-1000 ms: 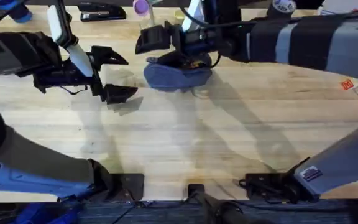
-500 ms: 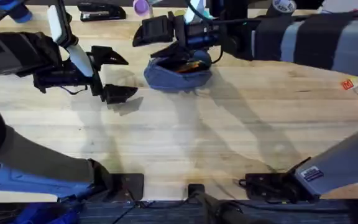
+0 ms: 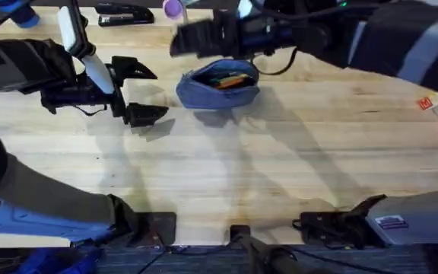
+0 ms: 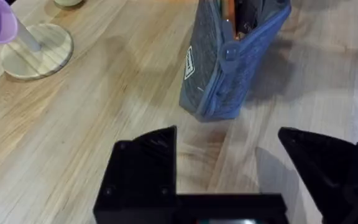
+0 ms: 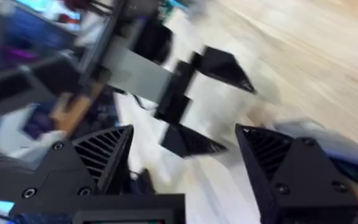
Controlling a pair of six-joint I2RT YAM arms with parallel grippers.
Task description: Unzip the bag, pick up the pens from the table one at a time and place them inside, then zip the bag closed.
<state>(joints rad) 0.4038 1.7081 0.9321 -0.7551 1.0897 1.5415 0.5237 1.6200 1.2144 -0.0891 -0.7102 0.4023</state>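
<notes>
Several pens [image 3: 223,78] (orange and green) lay inside the unzipped bag [image 3: 217,90], which sat on the desk [image 3: 280,160] toward its far side. To its left, the left claw [image 3: 141,92] hung with fingers spread wide, empty. Above the bag hovered the right claw [image 5: 185,155], also wide and empty.

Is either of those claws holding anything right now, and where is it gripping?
Nothing is held. The left gripper is open above bare table beside the bag; the right gripper is open too, with nothing between its fingers.
</notes>
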